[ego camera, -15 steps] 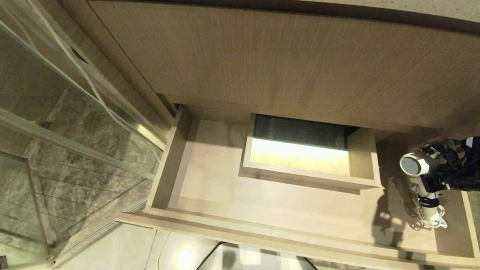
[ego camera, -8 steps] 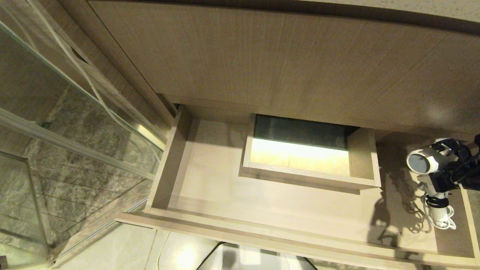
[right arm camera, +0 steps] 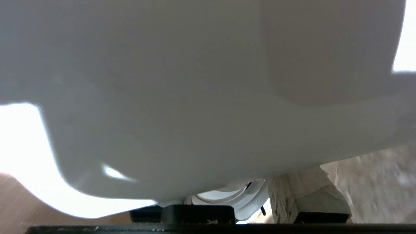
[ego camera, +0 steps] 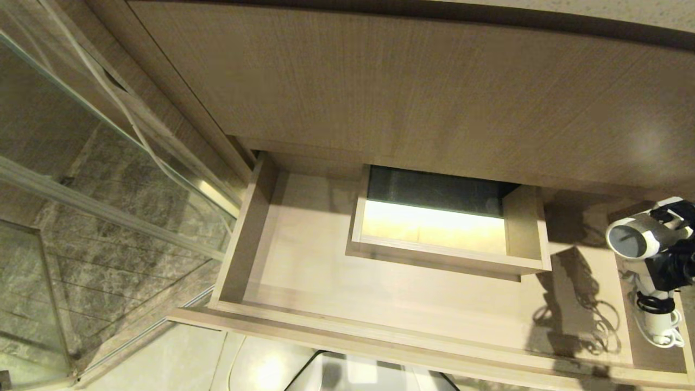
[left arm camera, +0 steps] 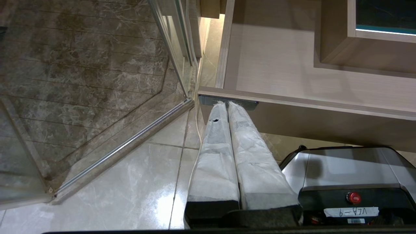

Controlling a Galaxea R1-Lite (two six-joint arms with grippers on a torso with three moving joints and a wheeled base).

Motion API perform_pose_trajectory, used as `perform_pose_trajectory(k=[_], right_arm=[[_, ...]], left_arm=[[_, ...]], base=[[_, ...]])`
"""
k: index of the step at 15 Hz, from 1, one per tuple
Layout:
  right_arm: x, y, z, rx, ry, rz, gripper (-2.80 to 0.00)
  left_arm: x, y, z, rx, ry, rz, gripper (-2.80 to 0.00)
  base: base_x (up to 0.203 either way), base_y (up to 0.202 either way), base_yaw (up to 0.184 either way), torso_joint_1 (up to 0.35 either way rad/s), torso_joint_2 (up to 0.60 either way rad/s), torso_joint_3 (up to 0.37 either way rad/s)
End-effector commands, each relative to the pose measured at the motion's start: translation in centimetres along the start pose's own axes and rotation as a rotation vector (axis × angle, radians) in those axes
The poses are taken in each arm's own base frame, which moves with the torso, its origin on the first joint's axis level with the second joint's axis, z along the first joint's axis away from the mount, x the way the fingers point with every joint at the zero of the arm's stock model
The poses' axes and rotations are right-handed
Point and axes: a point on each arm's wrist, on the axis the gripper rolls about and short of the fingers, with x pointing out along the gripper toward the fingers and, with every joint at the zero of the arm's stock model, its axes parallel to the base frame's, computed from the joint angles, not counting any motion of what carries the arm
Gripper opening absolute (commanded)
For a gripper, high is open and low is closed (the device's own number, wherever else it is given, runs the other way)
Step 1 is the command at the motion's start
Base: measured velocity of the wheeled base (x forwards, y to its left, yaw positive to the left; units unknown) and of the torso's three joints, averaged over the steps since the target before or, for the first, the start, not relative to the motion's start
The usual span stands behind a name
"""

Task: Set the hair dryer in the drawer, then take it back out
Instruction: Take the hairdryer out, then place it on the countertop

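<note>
One arm does the work here. The right gripper [ego camera: 670, 260] sits at the far right end of the open drawer [ego camera: 380, 331], its dark body partly cut off by the head view's edge. Its fingers [right arm camera: 305, 198] are closed partway around the hair dryer [ego camera: 643, 244], gripping it where barrel meets handle. The dryer is clear of the drawer floor; its shadow falls on the floor to its left, near the front rail.

The round grey rear grille [ego camera: 627, 243] faces toward the drawer's middle. The handle hangs down, toward the front right corner. The bundled white cord [ego camera: 659, 326] is strapped with a black band at the handle's lower end and its loops dangle below.

In the right wrist view the dryer's white casing fills nearly everything; one wrapped finger shows beneath it.

The drawer is pulled fully out. A box-shaped cut-out [ego camera: 442, 239] sits against its back edge, right of centre, with a bright lit patch inside. The rest of the drawer floor is bare wood grain. Above it stands a tall wood-grain panel [ego camera: 407, 92].

The left gripper [left arm camera: 232, 107] hangs outside the drawer, just before the left end of its front, near the small black plate [left arm camera: 227, 102]. Its two white-wrapped fingers lie pressed together, holding nothing. Below it are pale floor tiles [left arm camera: 130, 182]; a glass shower partition [ego camera: 81, 179] stands beyond the drawer's left side.
</note>
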Motion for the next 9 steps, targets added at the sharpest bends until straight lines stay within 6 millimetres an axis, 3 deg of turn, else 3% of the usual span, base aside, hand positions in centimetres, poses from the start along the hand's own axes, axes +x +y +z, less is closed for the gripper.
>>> perform_pose_trajectory(k=[1, 9], right_arm=[[-3.7, 1.3, 0.2, -0.023, -0.046, -0.03, -2.8], [-10.5, 5.2, -1.2, -0.084, -0.121, -0.075, -2.8]], left_arm=[[0.0, 0.0, 0.0, 0.0, 0.002, 0.0, -2.8], [0.0, 0.0, 0.0, 0.0, 0.002, 0.0, -2.8]], base=[[0.0, 0.0, 0.0, 0.0, 0.0, 0.0], [0.0, 0.0, 0.0, 0.0, 0.0, 0.0]])
